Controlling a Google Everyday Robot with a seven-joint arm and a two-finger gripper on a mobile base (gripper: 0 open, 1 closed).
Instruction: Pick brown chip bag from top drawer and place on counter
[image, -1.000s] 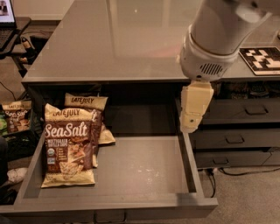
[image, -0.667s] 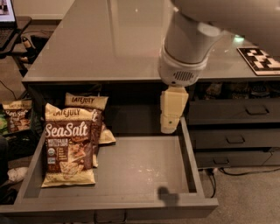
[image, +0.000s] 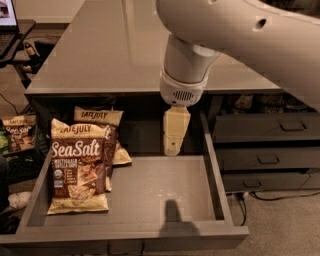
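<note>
The brown chip bag (image: 77, 167) stands propped at the left end of the open top drawer (image: 125, 234), label facing me. A look-alike bag (image: 101, 119) leans behind it. My gripper (image: 172, 149) hangs from the white arm over the back middle of the drawer. It points down, to the right of the bags and apart from them, and holds nothing that I can see. Its shadow falls on the drawer floor near the front. The glossy grey counter (image: 115, 55) spreads above and behind the drawer.
Narrower grey drawers with pull handles (image: 267, 160) are stacked to the right. A third look-alike bag (image: 17, 132) sits outside the drawer at the far left. A laptop (image: 7, 15) and cables are at the top left. The drawer's right wall (image: 215, 170) is near the gripper.
The arm has swung left, carrying the gripper from the drawer's right wall to over its back middle, closer to the bags. The bags have not moved.
</note>
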